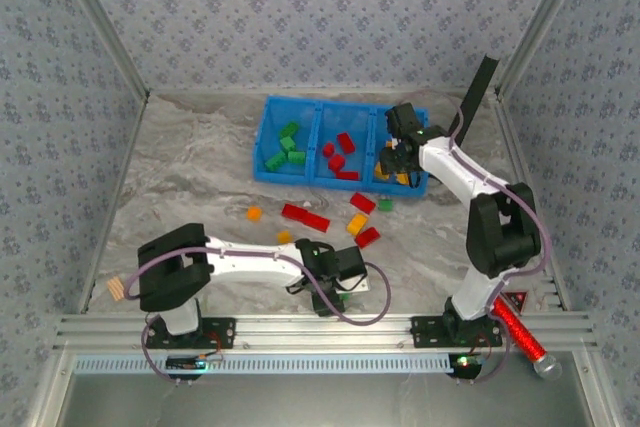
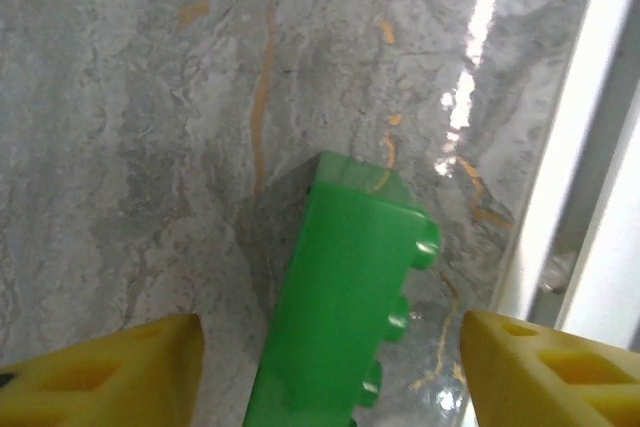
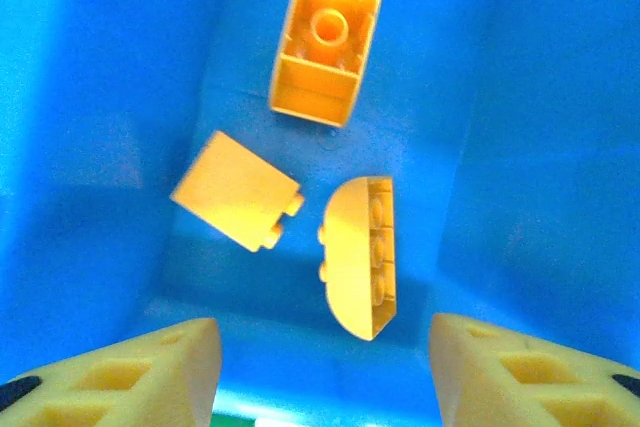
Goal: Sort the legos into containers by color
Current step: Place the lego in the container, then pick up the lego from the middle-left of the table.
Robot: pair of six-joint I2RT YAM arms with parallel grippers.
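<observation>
The blue tray (image 1: 268, 137) lies at the back of the table and holds three containers. Its left one has green legos (image 1: 287, 145), the middle one red legos (image 1: 338, 155). My right gripper (image 1: 398, 159) hangs over the right one, open (image 3: 325, 347) with nothing between its fingers; below it lie three orange-yellow legos (image 3: 362, 255). Near the front rail my left gripper (image 1: 312, 285) is open (image 2: 330, 357) around a green lego (image 2: 345, 287) lying on the table, with a gap on each side. Loose red (image 1: 305, 217), orange (image 1: 254, 213), yellow (image 1: 357, 224) and green (image 1: 385, 205) legos lie in front of the tray.
A red cylinder with a silver tip (image 1: 522, 332) lies on the metal rail (image 1: 320, 327) at the front right. A small beige block (image 1: 117, 289) sits by the left arm's base. Patterned walls close in the table on three sides.
</observation>
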